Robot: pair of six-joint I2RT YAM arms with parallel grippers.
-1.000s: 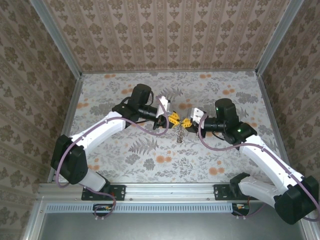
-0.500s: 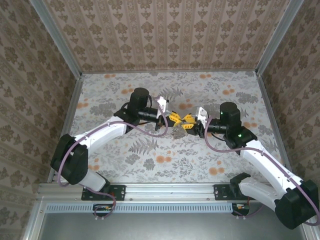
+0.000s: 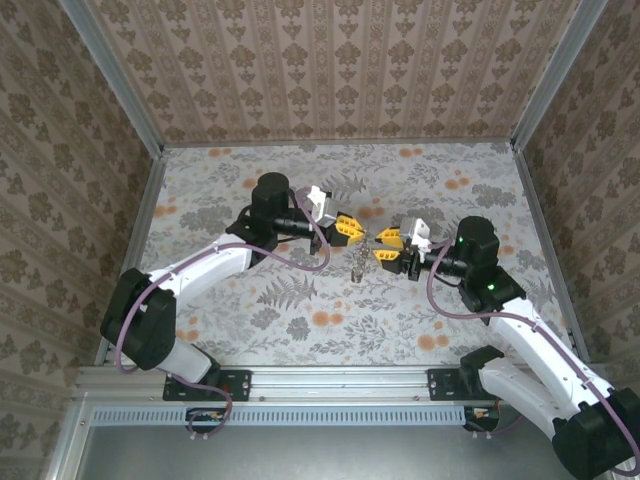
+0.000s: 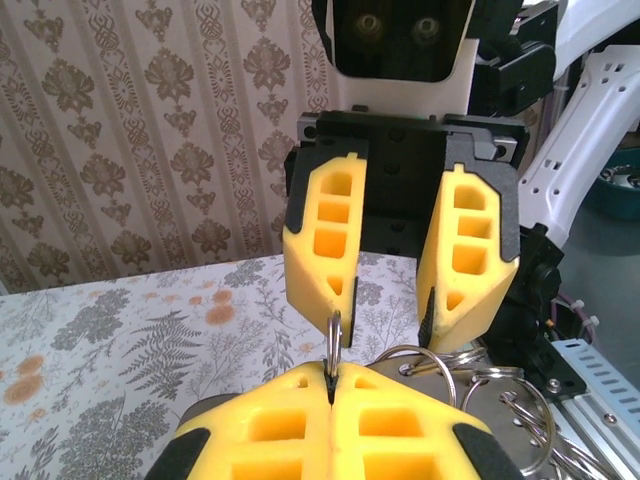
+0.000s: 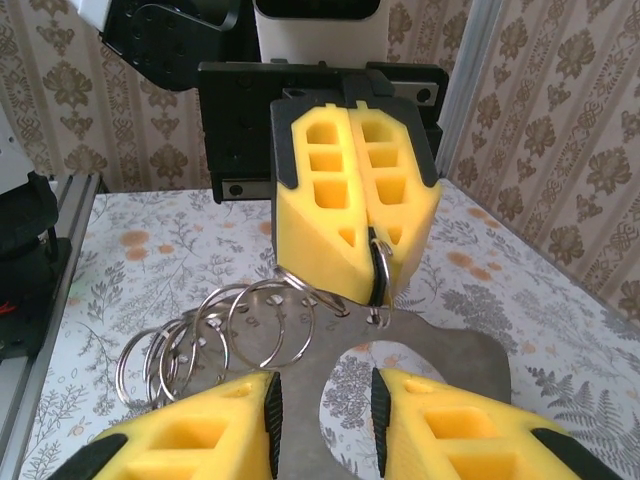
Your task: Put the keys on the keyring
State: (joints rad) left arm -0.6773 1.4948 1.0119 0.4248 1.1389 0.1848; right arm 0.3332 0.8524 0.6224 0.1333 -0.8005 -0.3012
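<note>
1. Left wrist view: the keyring point(image 4: 333, 333), a small steel loop, is seen edge-on, pinched between the pressed-together fingers of the left gripper point(image 4: 330, 385). Its top stands clear above them.
2. Same view: the right gripper point(image 4: 385, 300) is faced just beyond the keyring, with its fingers parted and nothing clamped between them.
3. Right wrist view, not given by the left wrist view: a flat grey metal plate point(image 5: 440, 345) is hung from the keyring through a small hole. It lies across the gap between the right gripper's parted fingers. Contact with those fingers cannot be told.
4. Split rings point(image 5: 265, 320) are fanned out just beside the keyring, overlapping the plate's edge.
5. Top external view: both grippers are met tip to tip over the floral table point(image 3: 250, 180). The load is seen only as a grey bunch hanging just under the keyring, and its parts cannot be separated there.
6. Obstruction: in the right wrist view only the keyring's pinched part is covered by the left gripper's fingers.
7. Count: one keyring and one plate. At least four split rings are counted, but their overlap prevents an exact figure.
</note>
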